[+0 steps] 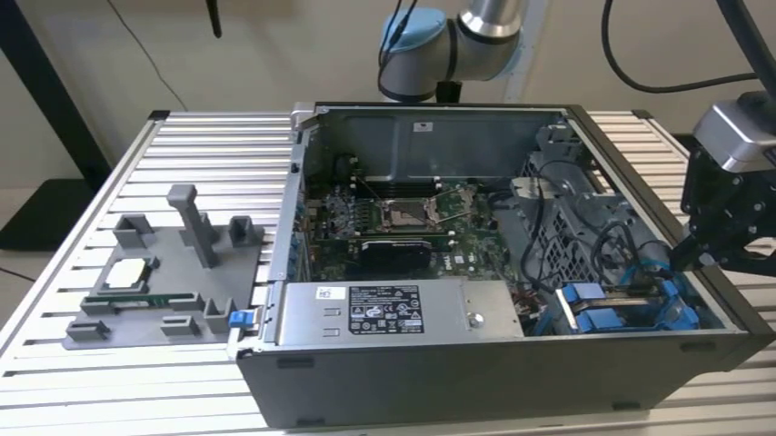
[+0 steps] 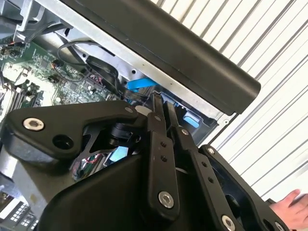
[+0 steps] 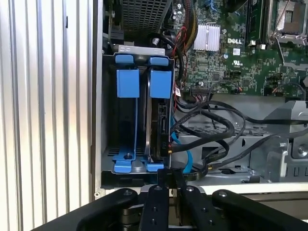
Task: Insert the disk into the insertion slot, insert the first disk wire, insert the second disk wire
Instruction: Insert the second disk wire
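Gripper (image 3: 171, 173), fingers pinched near-shut with no visible load, hangs over disk (image 3: 159, 125), which looks seated in insertion slot (image 3: 139, 49) at 4 o'clock of case (image 1: 485, 381); blue wire (image 3: 186, 161) seating unclear.

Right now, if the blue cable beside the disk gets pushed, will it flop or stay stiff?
The blue cable probably flexes easily: it curves loosely beside the disk. It looks thin, so likely light. Black cables crossing nearby might snag it.
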{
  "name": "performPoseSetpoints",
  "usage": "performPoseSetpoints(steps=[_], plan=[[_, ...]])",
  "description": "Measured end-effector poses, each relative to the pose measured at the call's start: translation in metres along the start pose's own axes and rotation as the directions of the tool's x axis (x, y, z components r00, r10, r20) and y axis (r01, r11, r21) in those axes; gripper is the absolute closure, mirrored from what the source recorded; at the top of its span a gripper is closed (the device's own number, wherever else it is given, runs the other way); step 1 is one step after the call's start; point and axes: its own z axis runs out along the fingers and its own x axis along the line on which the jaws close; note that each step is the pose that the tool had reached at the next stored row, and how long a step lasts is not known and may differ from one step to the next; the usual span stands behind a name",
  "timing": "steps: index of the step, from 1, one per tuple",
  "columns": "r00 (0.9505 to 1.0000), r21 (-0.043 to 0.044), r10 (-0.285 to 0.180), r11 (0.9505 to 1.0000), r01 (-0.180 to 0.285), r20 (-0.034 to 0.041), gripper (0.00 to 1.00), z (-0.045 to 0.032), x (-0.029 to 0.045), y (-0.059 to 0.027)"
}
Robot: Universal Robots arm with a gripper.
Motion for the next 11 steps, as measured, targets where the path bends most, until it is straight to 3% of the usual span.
performPoseSetpoints(steps=[11], plan=[[1.0000, 0.0000, 0.000, 1.0000, 0.000, 0.0001, 1.00, -0.0139, -0.0155, 0.0102]])
